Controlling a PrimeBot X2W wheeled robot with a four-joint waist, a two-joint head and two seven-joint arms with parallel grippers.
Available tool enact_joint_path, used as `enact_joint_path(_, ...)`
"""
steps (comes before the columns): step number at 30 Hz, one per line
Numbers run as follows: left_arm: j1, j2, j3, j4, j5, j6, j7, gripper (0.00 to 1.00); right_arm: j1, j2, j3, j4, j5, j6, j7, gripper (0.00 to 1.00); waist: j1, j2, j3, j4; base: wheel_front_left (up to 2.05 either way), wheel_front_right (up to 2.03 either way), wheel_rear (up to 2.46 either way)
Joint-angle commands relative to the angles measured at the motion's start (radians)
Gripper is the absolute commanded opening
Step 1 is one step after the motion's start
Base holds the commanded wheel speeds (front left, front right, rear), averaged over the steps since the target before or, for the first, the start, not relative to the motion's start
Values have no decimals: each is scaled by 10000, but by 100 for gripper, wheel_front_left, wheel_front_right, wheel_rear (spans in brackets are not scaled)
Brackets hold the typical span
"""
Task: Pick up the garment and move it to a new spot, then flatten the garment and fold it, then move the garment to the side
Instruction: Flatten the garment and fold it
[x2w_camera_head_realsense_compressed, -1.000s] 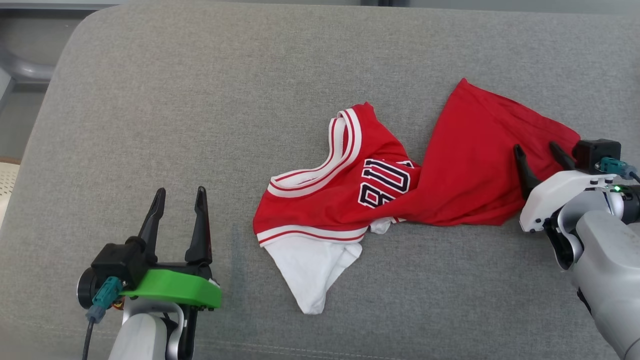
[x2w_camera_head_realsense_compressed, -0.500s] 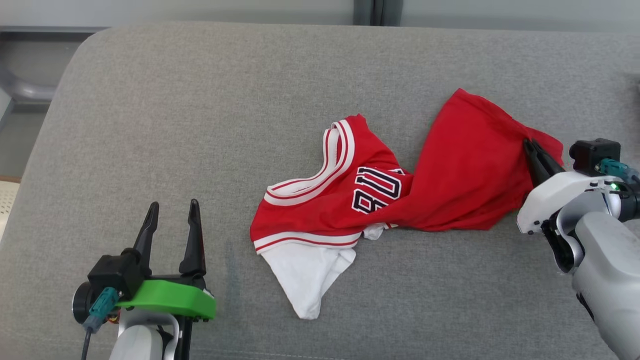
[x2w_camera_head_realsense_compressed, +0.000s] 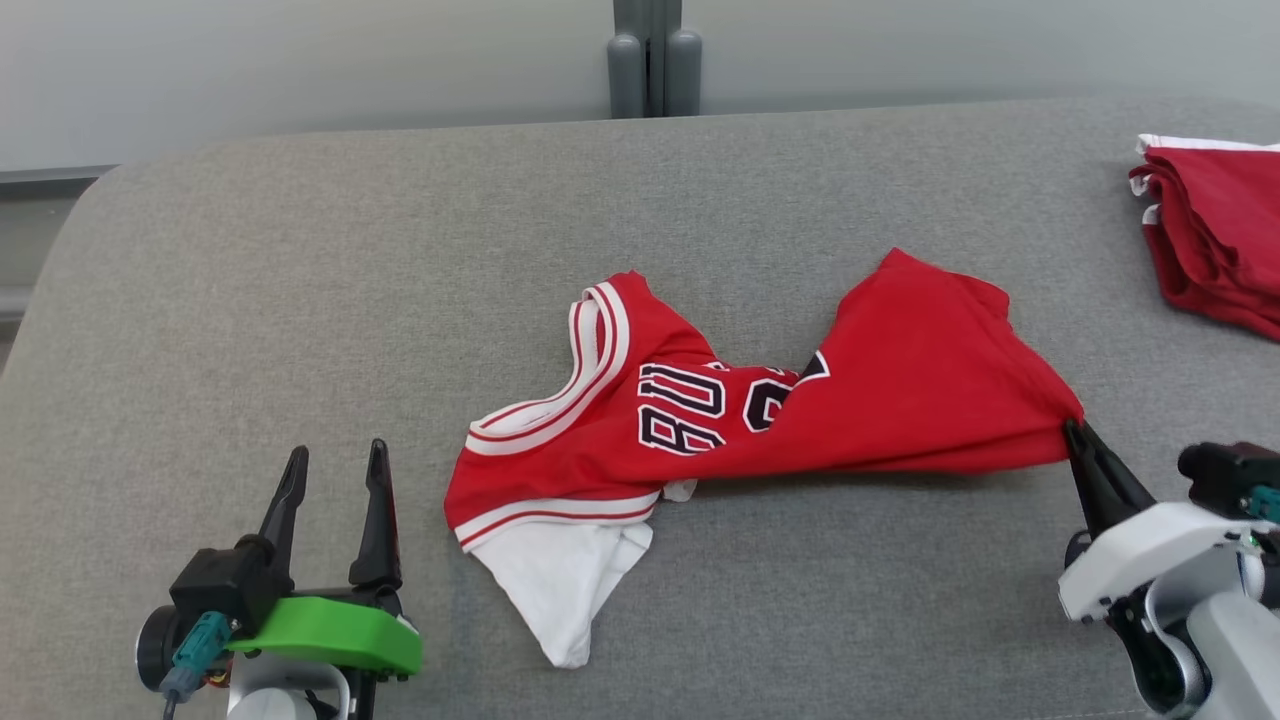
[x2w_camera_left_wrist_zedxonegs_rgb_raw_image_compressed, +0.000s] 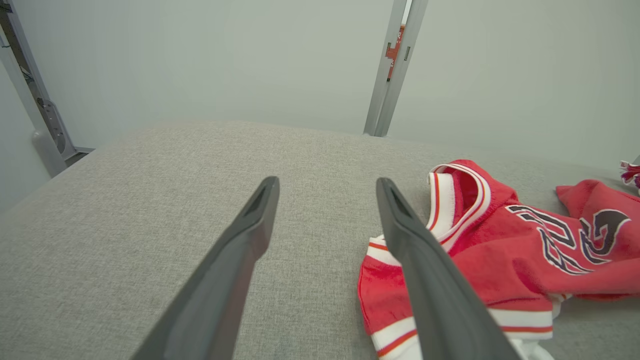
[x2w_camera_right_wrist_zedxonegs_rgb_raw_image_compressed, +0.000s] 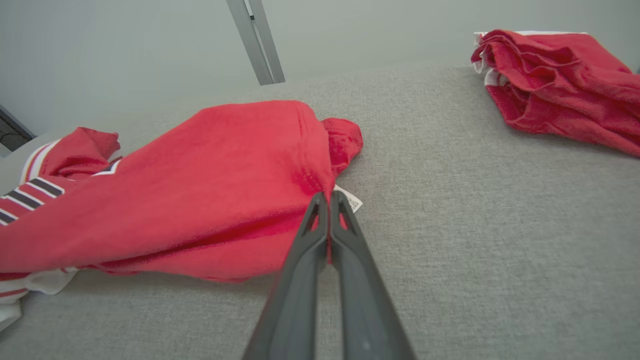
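Low down, right claw (x2w_camera_head_realsense_compressed: 1073, 429) clamping garment (x2w_camera_head_realsense_compressed: 900, 400)

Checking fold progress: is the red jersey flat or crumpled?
Crumpled. The jersey lies twisted and bunched, one corner pinched in the shut right gripper.

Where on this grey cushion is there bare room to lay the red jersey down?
Widest bare patch: the grey fabric cushion's left part, bordered by the open left gripper and the red white-trimmed jersey's collar. Another strip runs behind the jersey to the back edge. Crowded: the right, where the right gripper pinches the jersey near a folded red pile.
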Motion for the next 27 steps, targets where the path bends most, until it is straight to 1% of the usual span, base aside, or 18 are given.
enact_joint_path(1, 131, 23, 45, -45, 36, -39, 2, 100, 465, 114, -271, -292, 5, -11, 167, 0, 0, -1, -89, -177, 0, 0, 0)
enact_joint_path(3, 140, 23, 95, -86, 58, -34, 2, 100, 1012, 346, -668, -709, 20, -11, 454, 0, 0, -1, -46, -262, 0, 0, 0)
enact_joint_path(5, 115, 22, 100, -85, 79, -52, 2, 100, 1353, 459, -1026, -1022, -263, -11, 643, 0, 0, -1, -2, -313, 0, 0, 0)
enact_joint_path(6, 96, 23, 116, -82, 89, -60, 2, 100, 1474, 634, -1204, -1195, -377, -11, 670, 45, 0, -1, 13, -340, 0, 0, 0)
enact_joint_path(7, 81, 23, 129, -79, 100, -65, 2, 100, 1578, 769, -1313, -1286, -460, -11, 735, 100, 0, -1, 17, -357, 0, 0, 0)
enact_joint_path(11, 86, 23, 177, -38, 137, -70, 2, 100, 1741, 1018, -1794, -1661, -1060, -11, 630, 100, 0, -1, -51, -413, 0, 0, 0)
enact_joint_path(16, 205, 51, 329, -38, 251, -98, 2, 100, 1717, 1348, -2267, -2230, -1759, -9, 220, 100, 0, -1, -264, -470, 0, 0, 0)
enact_joint_path(23, 363, 142, 569, -124, 356, -136, 2, 100, 1809, 1704, -2504, -3001, -2453, -9, -211, 100, 0, -1, -509, -532, 0, 0, 0)
enact_joint_path(27, 456, 152, 616, -190, 441, -125, 2, 100, 1990, 1863, -2455, -3464, -2843, -9, -364, 100, 0, -1, -622, -549, 0, 0, 0)
